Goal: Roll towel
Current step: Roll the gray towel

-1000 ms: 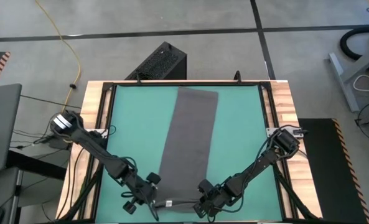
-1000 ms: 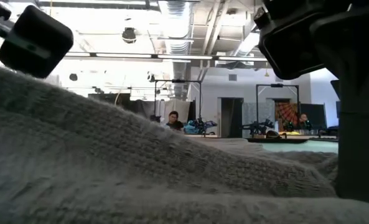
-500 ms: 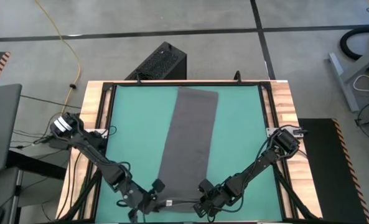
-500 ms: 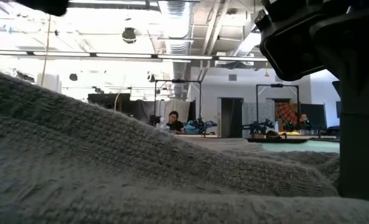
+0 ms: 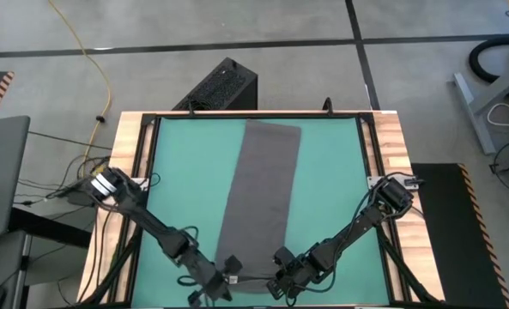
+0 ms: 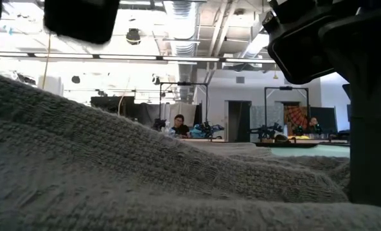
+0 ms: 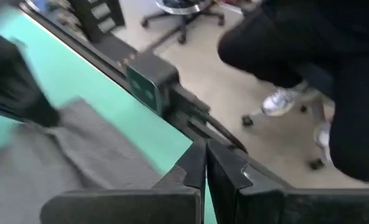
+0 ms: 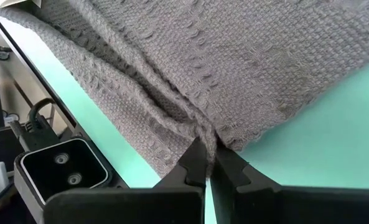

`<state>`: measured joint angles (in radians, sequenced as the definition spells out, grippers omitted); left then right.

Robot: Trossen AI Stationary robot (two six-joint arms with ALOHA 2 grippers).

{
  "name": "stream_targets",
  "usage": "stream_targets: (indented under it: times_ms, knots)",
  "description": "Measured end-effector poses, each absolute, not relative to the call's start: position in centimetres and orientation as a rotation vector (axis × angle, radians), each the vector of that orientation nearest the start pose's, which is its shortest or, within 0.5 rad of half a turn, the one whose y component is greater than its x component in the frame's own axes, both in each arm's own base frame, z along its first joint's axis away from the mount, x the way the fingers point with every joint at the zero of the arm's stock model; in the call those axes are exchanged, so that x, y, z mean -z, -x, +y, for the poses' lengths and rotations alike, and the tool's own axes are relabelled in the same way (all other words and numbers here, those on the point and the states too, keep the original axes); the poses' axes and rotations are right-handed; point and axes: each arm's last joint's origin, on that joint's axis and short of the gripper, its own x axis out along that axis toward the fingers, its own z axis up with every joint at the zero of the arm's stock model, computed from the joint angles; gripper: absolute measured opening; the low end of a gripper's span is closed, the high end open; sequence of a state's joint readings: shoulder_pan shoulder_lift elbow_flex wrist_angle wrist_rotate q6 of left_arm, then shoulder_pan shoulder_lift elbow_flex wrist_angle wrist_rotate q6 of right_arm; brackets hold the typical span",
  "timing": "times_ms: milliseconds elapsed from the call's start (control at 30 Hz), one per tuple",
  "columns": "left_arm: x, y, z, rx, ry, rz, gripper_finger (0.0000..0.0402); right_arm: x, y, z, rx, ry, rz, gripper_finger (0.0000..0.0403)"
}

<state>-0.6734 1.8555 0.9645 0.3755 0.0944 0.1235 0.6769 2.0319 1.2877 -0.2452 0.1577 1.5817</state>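
The dark grey towel (image 5: pixel 261 184) lies flat as a long strip on the green mat (image 5: pixel 177 172), running from the far edge to the near edge. A small white tag (image 5: pixel 234 279) sits at its near end. My right gripper (image 8: pixel 206 146) is shut on the towel at its near right corner (image 5: pixel 280 276). My left gripper (image 5: pixel 227 276) is at the near left corner. In the left wrist view it (image 7: pixel 206 149) is shut with nothing showing between its fingers, and the towel (image 7: pixel 78 143) lies off to one side. My right gripper pinches a gathered fold of the towel's near edge (image 8: pixel 203 132) between its two fingertips, close to the near right corner. The fingers slant down at it from the near right. The cloth puckers in ridges toward the fingers, and the rest lies on the mat.
Bare green mat lies on both sides of the towel. A black rim and a wooden frame (image 5: pixel 390 146) surround the mat. A small camera block (image 8: pixel 63 165) sits at the near edge. A person's legs (image 7: pixel 308 81) and an office chair show beyond that edge.
My left gripper has moved along the near edge toward the table's right, reaching the towel's near left corner, and its wrist has tipped and rolled. My right gripper and the towel's far part have stayed where they were.
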Motion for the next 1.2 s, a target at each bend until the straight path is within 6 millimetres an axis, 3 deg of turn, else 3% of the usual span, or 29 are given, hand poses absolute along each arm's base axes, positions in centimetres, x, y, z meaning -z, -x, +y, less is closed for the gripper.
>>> stream_targets:
  times_ms: [200,600,867,1033,1200]
  knots:
    - [-15.6,-31.5,-24.1,0.719,-0.371,0.607,0.0000,-13.7,-32.3,25.4,0.338,-1.044,1.024,0.0025]
    - [-14.7,-31.6,-22.9,0.640,-0.461,0.775,0.0000,-13.7,-32.3,25.4,0.319,-1.016,1.028,0.0027]
    - [-13.0,-32.1,-22.5,0.646,-0.451,0.836,0.0000,-13.7,-32.3,25.5,0.303,-0.997,1.027,0.0075]
    - [-12.3,-32.1,-22.4,0.651,-0.440,0.870,0.0000,-14.9,-31.9,25.3,0.259,-0.943,1.033,0.0102]
    - [-12.2,-32.1,-22.3,0.652,-0.436,0.881,0.0000,-17.4,-30.9,25.5,0.218,-0.938,1.013,0.0117]
